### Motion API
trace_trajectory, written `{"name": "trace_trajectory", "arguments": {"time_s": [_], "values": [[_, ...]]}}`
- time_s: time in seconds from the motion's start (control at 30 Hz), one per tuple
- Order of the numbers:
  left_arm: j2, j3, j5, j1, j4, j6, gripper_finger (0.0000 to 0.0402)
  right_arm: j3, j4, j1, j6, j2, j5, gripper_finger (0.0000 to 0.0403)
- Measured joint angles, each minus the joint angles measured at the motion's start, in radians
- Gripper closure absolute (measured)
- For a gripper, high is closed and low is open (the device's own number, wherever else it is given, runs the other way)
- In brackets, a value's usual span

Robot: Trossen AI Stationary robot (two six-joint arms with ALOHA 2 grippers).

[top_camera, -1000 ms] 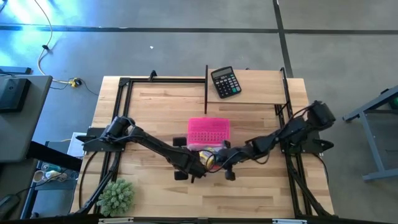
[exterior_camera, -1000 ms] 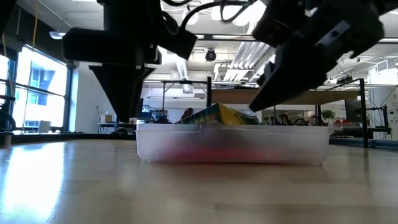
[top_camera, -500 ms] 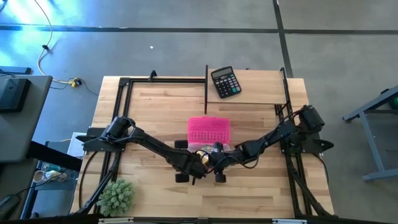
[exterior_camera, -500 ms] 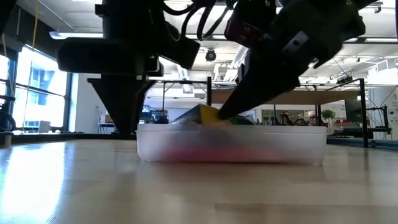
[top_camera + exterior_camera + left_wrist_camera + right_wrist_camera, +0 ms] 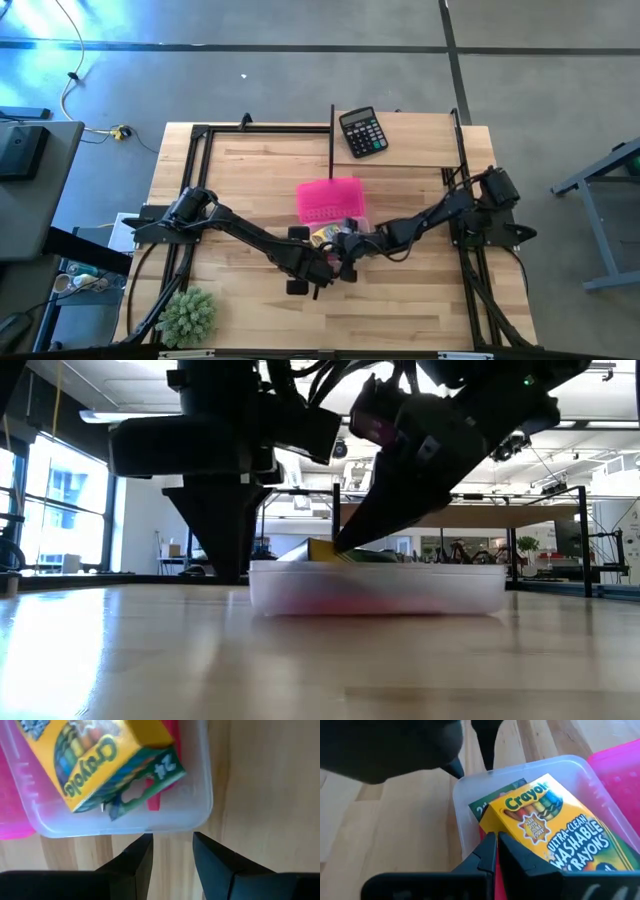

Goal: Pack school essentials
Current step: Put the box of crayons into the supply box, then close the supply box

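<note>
High view: both arms meet at the middle of the tabletop (image 5: 250, 170), over a clear bin (image 5: 352, 228) with a pink lid (image 5: 330, 200) behind it. One calculator (image 5: 361, 131) sits at the far edge and one plant ball (image 5: 187, 315) at the near left corner, both well apart from the work.

Low view: the bin (image 5: 375, 588) rests flat, and one corner of the crayon box (image 5: 330, 550) pokes above its rim, under the tip of the right arm.

Left wrist view: the left end effector (image 5: 172, 852) hangs just outside the bin's wall, fingers apart and empty. One crayon box (image 5: 107, 762) lies tilted inside, over something red.

Right wrist view: the right end effector (image 5: 496, 851) has its fingers together, tip against the crayon box (image 5: 555, 830) at its raised corner.

To do this well, I judge the right tip should press gently downward on the high corner until the box settles flat, while the left steadies the bin wall so it does not slide.
</note>
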Motion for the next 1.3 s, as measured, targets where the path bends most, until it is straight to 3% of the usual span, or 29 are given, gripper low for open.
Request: {"name": "trace_trajectory", "arguments": {"time_s": [0.33,0.73,0.9,1.07,1.3], "values": [[-0.031,0.0,-0.024,-0.018,-0.072,-0.023,0.0275,0.0,-0.068,0.0,-0.014,-0.069,-0.006,0.0392],[-0.194,-0.043,-0.231,-0.033,-0.165,-0.092,0.0275,0.001,-0.287,-0.027,0.002,-0.345,0.109,0.0392],[-0.321,-0.217,-0.224,0.025,-0.052,-0.138,0.0275,0.001,-0.372,-0.092,0.047,-0.482,0.122,0.0392],[-0.477,-0.402,-0.166,0.121,0.165,-0.149,0.0275,0.001,-0.477,-0.185,0.039,-0.607,0.122,0.0392],[-0.609,-0.546,-0.135,0.289,0.383,-0.101,0.0275,0.0,-0.612,-0.333,-0.021,-0.716,0.113,0.0378]]}}
